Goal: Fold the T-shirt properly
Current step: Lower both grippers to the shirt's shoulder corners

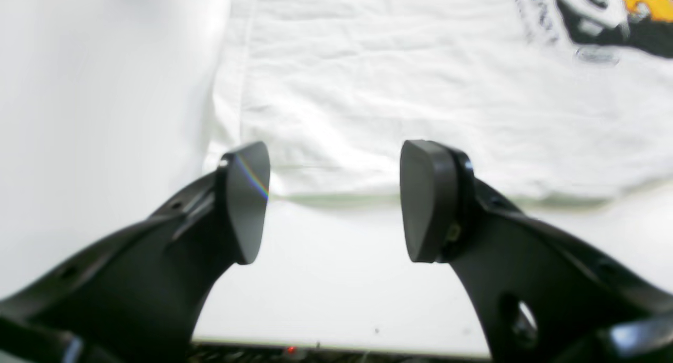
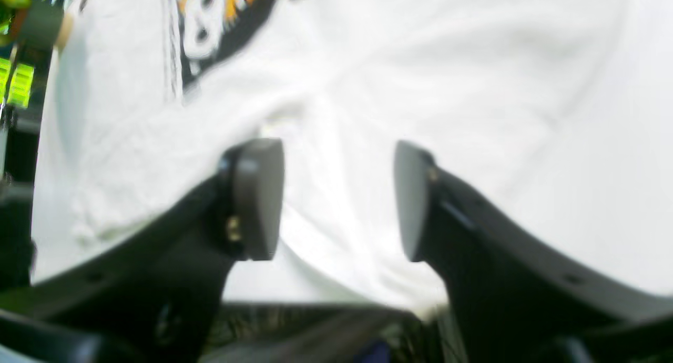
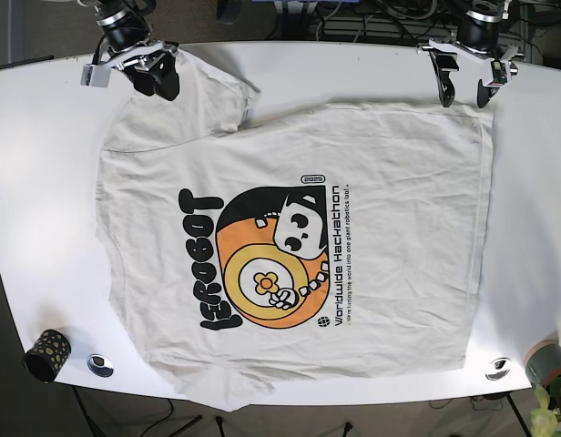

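Note:
A white T-shirt with an orange and black print lies spread flat, print up, on the white table. My left gripper is open and empty at the table's back right, just beyond the shirt's hem corner. In the left wrist view the gripper hovers over bare table in front of the shirt's edge. My right gripper is open at the back left, over the sleeve. In the right wrist view its jaws stand apart above white cloth.
A black patterned cup and a small metal disc sit at the front left. Another disc and a grey cup sit at the front right. Cables and equipment lie behind the table's back edge.

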Robot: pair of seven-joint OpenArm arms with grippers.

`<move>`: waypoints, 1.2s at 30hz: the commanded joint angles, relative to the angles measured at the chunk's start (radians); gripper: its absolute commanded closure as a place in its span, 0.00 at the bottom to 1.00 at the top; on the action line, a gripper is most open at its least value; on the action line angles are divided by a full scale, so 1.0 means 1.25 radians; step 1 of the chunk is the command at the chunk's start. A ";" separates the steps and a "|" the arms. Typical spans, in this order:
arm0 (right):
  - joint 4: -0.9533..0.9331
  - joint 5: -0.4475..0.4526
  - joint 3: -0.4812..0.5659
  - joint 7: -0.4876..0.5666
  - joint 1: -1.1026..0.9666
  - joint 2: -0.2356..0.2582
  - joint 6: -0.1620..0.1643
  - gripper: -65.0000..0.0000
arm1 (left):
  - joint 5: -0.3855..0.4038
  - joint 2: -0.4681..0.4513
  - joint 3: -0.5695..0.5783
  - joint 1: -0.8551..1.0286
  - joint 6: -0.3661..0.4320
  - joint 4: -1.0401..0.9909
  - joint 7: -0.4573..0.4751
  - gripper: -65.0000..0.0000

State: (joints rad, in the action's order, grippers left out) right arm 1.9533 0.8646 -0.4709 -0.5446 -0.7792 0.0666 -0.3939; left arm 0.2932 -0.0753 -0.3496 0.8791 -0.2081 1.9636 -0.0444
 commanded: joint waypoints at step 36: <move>-0.177 0.038 -0.017 -0.160 0.057 -0.022 -0.102 0.83 | 0.338 -0.009 -0.229 -0.066 -0.076 -0.110 -0.142 0.44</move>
State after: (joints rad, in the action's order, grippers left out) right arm 1.7222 0.8989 -0.4866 -0.7456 -0.7013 0.0299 -0.5125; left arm 0.6975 -0.0761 -0.6212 0.8104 -0.2890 1.8214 -0.2138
